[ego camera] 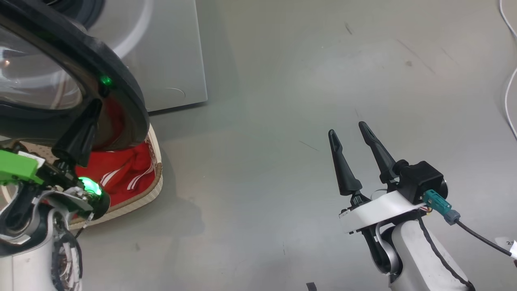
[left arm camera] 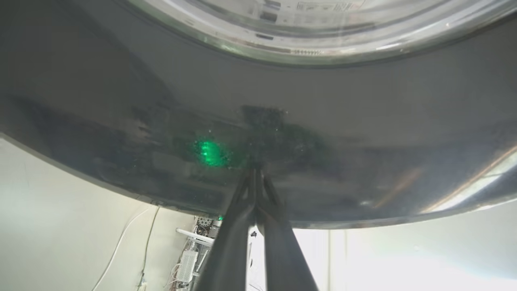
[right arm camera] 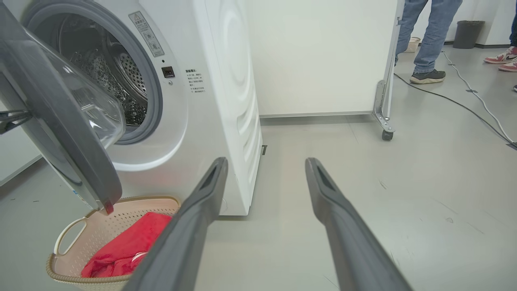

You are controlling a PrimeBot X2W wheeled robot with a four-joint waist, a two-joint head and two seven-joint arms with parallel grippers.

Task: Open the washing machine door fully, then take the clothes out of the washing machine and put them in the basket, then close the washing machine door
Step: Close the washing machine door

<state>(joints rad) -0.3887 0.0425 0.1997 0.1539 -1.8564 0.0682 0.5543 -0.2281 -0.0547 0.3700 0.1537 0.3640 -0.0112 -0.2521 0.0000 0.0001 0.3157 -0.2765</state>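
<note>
Smooth grey floor point(right arm camera: 404, 190), lightly scuffed. The white washing machine point(right arm camera: 218, 101) stands on it at the far left, with the cream basket point(right arm camera: 137, 199) just in front. Farther right are a wheeled white panel point(right arm camera: 323, 60), trailing cables point(right arm camera: 470, 90), a person's shoes point(right arm camera: 428, 76) and a dark bin point(right arm camera: 468, 34).

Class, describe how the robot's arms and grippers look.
The right gripper has two long tapering black fingers on a white bracket, a black camera block and a teal plug on a black cable. The left gripper is black, with a green part and a glowing green light. Left forearm and right forearm are white.
</note>
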